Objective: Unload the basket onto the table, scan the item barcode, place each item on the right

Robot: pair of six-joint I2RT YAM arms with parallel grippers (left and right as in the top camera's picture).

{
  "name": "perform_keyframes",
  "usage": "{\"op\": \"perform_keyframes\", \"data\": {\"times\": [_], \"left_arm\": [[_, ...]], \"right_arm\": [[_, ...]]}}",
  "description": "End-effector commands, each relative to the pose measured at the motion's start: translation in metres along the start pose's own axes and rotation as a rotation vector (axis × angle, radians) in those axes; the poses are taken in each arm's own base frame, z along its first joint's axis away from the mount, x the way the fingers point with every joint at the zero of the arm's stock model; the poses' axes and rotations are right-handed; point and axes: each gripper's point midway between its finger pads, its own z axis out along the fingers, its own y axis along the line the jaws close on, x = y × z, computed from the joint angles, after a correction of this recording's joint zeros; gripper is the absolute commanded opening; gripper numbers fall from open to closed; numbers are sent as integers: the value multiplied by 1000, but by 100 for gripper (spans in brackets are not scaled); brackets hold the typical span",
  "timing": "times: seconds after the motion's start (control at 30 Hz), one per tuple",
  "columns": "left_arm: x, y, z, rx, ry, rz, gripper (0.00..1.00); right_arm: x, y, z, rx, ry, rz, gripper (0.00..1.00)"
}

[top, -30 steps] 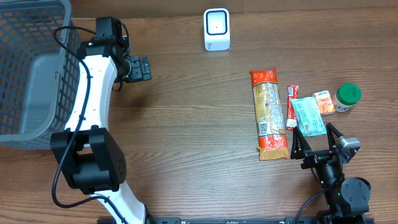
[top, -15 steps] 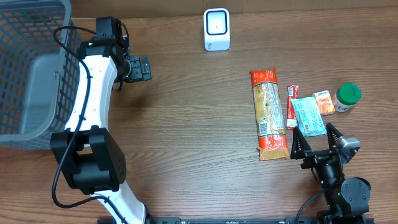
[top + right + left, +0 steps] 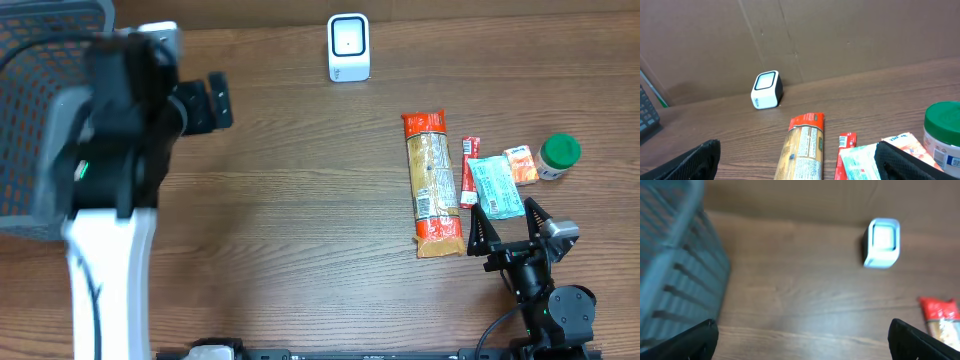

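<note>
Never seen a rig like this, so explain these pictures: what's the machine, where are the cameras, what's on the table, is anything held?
Two robot arms sit at a brown wooden table. One picture looks down from above; the other two come from wrist cameras. On the table: a white boxy scanner, grey mesh basket, long pasta packet with red ends, slim red sachet, teal packet, small orange packet and green-lidded jar. The left end effector and right end effector are open and empty.
</note>
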Motion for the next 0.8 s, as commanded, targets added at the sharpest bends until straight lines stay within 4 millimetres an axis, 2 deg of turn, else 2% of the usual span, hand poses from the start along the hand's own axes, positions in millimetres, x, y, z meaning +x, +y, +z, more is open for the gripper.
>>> {"op": "perform_keyframes", "data": {"times": [0.0,0.07,0.1,0.4,0.63,0.77], "left_arm": [[-9,2,-30,-2,-76,7,100],[-12,3,-47,2,-116,5,100],[-13,3,-49,2,-122,5,100],[-2,4,-55,0,-93,7,100],[10,7,-76,-5,-93,13,100],[27,9,-87,-4,-91,14,100]], "right_arm": [[2,-2,0,5,-4,4,100],[2,-2,0,4,-4,4,100],[2,-2,0,5,-4,3,100],[2,-2,0,5,-4,4,100],[2,-2,0,5,-4,3,100],[2,-2,0,5,-4,3,100]]}}
